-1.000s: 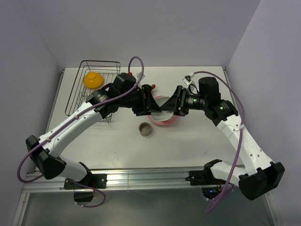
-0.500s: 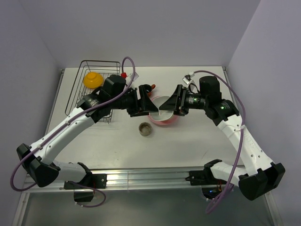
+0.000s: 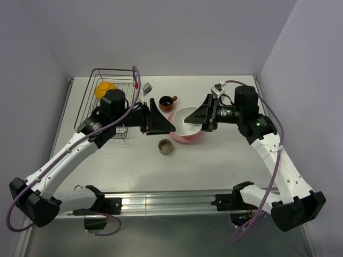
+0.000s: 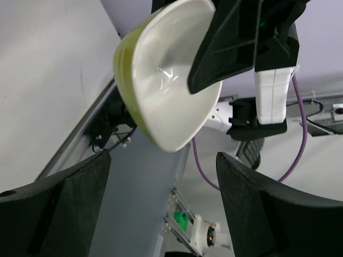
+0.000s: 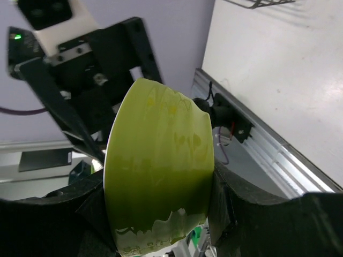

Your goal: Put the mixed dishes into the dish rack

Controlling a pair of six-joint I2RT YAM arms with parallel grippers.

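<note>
White squarish bowl: I see right gripper clamping it, tilted, over pink plate.
Left gripper: spread wide, facing the bowl.

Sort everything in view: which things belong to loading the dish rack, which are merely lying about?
Job: dish rack, orange-yellow bowl, yellow-green bowl in the right gripper, mug, pink plate, grey-brown dish.
Merely there: table, aluminium rail.

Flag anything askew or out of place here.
The white squarish bowl is tipped on its side in midair, gripped at the rim by the right gripper, over the pink plate. Nothing looks spilled or broken.
</note>
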